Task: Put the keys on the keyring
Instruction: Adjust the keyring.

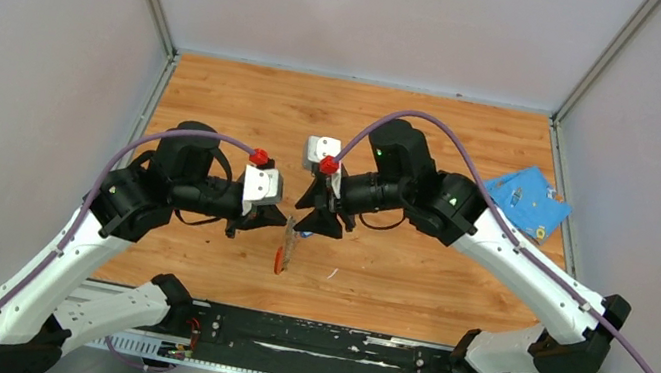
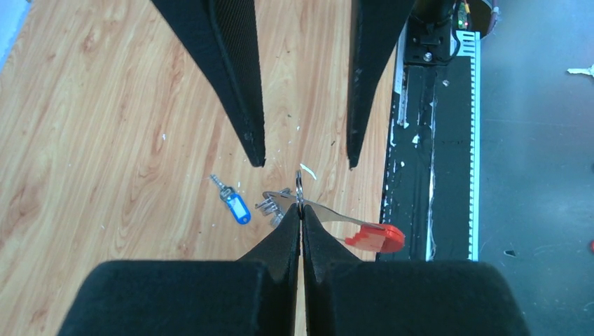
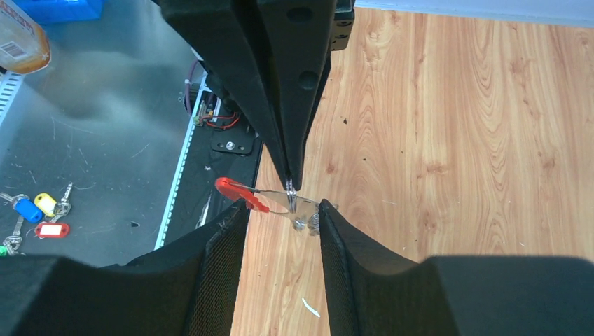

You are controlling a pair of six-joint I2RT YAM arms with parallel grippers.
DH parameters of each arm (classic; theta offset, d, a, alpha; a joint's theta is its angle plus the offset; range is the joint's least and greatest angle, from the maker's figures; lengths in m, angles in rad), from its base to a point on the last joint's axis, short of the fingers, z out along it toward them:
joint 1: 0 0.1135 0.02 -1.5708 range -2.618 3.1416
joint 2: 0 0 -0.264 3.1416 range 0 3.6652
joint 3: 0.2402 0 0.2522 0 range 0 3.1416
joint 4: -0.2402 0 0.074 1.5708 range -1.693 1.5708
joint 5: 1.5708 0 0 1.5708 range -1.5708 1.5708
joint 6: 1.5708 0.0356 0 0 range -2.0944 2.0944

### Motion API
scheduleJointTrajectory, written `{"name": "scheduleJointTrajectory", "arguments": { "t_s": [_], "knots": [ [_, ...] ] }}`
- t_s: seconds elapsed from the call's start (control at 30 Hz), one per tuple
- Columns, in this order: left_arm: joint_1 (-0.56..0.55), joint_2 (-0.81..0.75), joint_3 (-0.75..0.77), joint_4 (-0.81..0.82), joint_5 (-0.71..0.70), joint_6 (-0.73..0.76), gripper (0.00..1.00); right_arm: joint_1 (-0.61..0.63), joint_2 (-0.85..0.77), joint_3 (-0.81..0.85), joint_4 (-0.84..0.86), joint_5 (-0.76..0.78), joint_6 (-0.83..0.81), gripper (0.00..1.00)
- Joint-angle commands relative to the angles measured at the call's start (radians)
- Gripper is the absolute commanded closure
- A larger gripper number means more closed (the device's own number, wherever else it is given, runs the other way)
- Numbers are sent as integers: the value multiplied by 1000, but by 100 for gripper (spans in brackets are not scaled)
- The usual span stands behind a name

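We hold the keyring by its small ring in our shut left fingers, and that ring sits right at the gap between our spread-apart right fingers.

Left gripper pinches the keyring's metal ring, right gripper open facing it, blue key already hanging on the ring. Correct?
No. The left wrist view shows the blue key lying on the table, apart from the keyring, not hanging on it. The rest holds: the left gripper pinches the metal ring and the right gripper is open facing it.
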Motion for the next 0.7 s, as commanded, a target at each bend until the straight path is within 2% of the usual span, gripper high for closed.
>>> {"name": "scheduleJointTrajectory", "arguments": {
  "t_s": [0.0,0.3,0.5,0.67],
  "knots": [
    [-3,-12,6,3,28,14,100,12,31,15,29,-9,-17,57],
    [-3,-10,6,4,31,10,100,12,58,22,53,-28,15,74],
    [-3,-8,14,6,31,7,100,12,61,17,49,-34,16,99],
    [-3,-3,23,6,36,-15,100,11,44,-14,65,-15,36,100]
  ]
}}
